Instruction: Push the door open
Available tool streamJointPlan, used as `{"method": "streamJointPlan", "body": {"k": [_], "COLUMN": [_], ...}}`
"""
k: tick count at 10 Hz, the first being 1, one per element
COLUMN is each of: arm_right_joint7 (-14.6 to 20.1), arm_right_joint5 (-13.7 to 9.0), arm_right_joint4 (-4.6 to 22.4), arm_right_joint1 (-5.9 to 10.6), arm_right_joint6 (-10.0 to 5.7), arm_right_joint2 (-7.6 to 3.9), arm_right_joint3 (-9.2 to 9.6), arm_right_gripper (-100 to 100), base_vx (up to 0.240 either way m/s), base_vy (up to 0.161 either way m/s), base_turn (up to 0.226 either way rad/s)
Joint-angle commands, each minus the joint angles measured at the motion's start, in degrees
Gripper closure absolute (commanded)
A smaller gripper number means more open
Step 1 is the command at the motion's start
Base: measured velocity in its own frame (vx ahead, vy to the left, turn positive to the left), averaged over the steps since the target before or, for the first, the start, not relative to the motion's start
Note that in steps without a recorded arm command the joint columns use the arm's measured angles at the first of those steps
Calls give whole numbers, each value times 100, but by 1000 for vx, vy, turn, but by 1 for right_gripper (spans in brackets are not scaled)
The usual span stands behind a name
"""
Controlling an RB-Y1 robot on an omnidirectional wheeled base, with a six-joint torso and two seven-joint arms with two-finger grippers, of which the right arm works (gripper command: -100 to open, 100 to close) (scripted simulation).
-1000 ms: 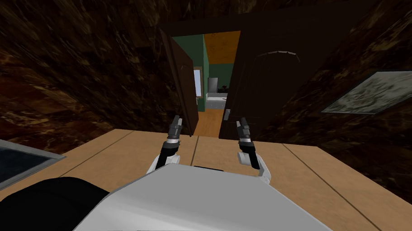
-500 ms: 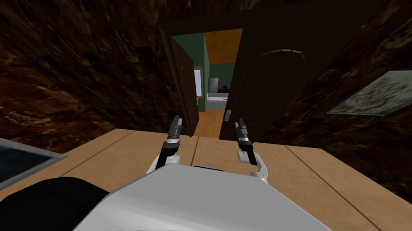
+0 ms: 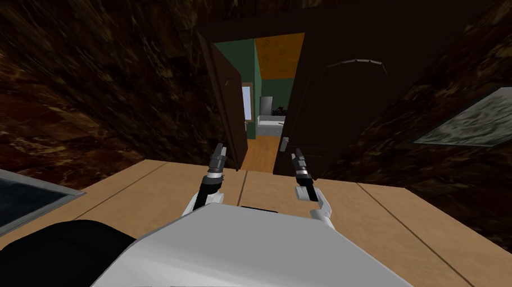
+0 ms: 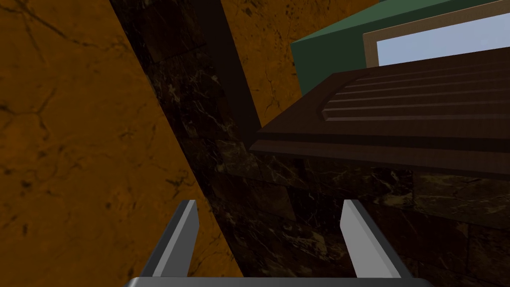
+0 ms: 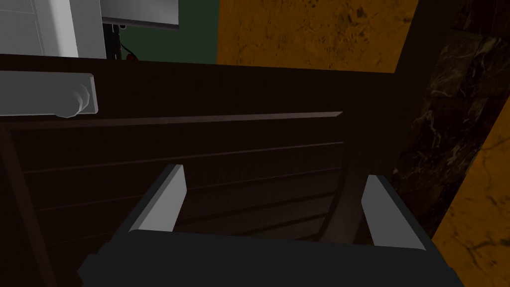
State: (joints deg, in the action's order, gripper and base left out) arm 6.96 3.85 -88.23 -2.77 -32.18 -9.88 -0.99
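A dark brown door (image 3: 337, 105) with an arched panel stands ajar on the right of the doorway, with a grey handle (image 3: 284, 144) at its free edge. My right gripper (image 3: 297, 157) is open, low at that free edge just below the handle. In the right wrist view the door panel (image 5: 199, 149) lies close behind the open fingers (image 5: 164, 199), and the handle (image 5: 47, 94) is off to one side. A second dark leaf (image 3: 230, 112) stands open on the left. My left gripper (image 3: 218, 153) is open beside it, holding nothing.
Through the gap I see a wooden floor (image 3: 261, 150), green and orange walls and white furniture (image 3: 267, 124). Dark marble walls flank the doorway. A framed picture (image 3: 484, 114) hangs on the right wall and a dark pane (image 3: 5, 196) sits low on the left.
The gap between the door leaves has widened a little as the right leaf swung away. My right gripper has edged leftward along its lower edge. The left arm has not moved.
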Motion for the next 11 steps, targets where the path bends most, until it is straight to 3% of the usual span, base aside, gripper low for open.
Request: {"method": "streamJointPlan", "body": {"k": [1, 2, 3, 4, 5, 6, 7, 10, 11], "arm_right_joint7": [53, 134, 134, 215, 215, 294, 294, 451, 451], "arm_right_joint5": [-10, -17, -17, -25, -25, -32, -32, -47, -47], "arm_right_joint4": [280, 488, 599, 785, 918, 1084, 1231, 1769, 1850], "arm_right_joint1": [110, 263, 263, 415, 415, 565, 565, 861, 861], "arm_right_joint6": [11, 22, 22, 32, 32, 43, 43, 63, 63], "arm_right_joint2": [-46, -111, -111, -175, -175, -237, -237, -361, -361], "arm_right_joint3": [-26, -56, -56, -87, -87, -117, -117, -176, -176], "arm_right_gripper": [-100, -100, -100, -100, -100, -100, -100, -100, -100], "base_vx": [52, 62, 49, 44, 41, 51, 44, 51, 49], "base_vy": [3, 0, -4, 4, -1, -7, -10, -3, 3], "base_turn": [17, 28, 15, 26, 17, 28, 16, 24, 14]}}
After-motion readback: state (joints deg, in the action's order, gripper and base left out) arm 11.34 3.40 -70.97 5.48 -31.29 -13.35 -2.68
